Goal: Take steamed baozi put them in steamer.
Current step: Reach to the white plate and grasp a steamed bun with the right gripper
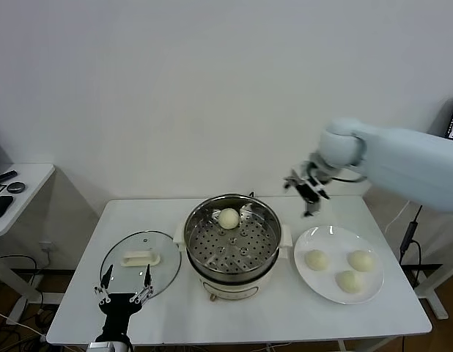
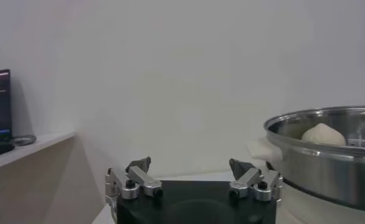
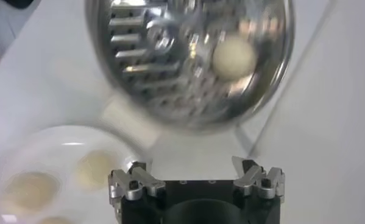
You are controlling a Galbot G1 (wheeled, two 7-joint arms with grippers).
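One baozi (image 1: 228, 218) sits in the steamer (image 1: 232, 242); three (image 1: 350, 281) lie on our plate (image 1: 314, 279). Our right gripper (image 1: 308, 192) hovers between them, jaws wide, empty. Left gripper (image 1: 125, 285) parked, wide, beside the lid (image 1: 141, 257).

Steamer (image 1: 232, 238) is open on top, only one baozi (image 1: 228, 217) at far side, rest of tray free. Glass lid (image 1: 141, 258) lies left of it on counter (image 1: 80, 308). Plate (image 1: 337, 264) w/ three buns on the right, open from above.
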